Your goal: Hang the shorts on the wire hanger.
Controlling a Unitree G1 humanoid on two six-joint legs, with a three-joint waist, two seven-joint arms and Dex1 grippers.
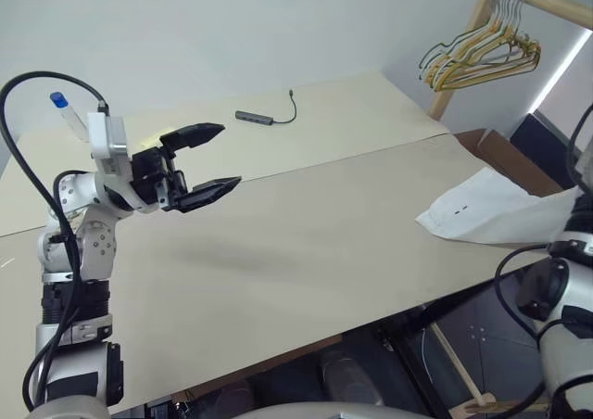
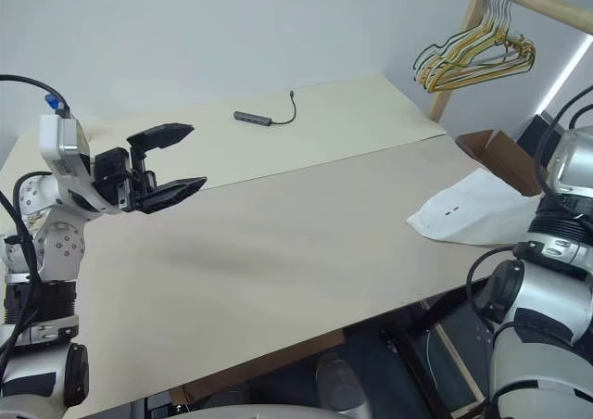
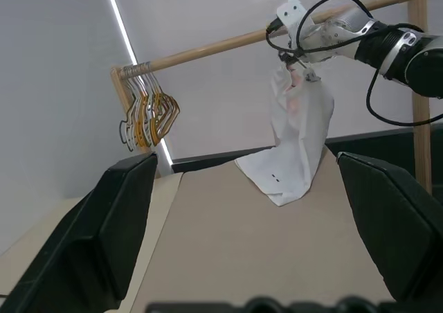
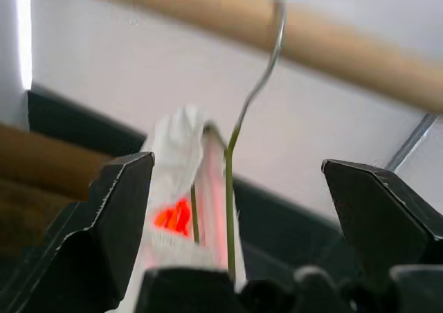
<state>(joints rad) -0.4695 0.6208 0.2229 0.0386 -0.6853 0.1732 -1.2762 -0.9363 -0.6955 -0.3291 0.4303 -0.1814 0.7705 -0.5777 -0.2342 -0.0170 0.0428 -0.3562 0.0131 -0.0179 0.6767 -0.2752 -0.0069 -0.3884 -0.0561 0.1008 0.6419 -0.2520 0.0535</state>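
Since the shorts (image 3: 294, 140) are soft, light cloth, they drape from the hanger (image 4: 239, 140), whose hook is over the wooden pole (image 3: 221, 44), and their hem trails on the table's (image 1: 306, 243) far right edge. Both grippers, left (image 1: 215, 159) and right (image 4: 239, 209), have fingers spread and empty. I judge the gathered waistband the best place to hold.
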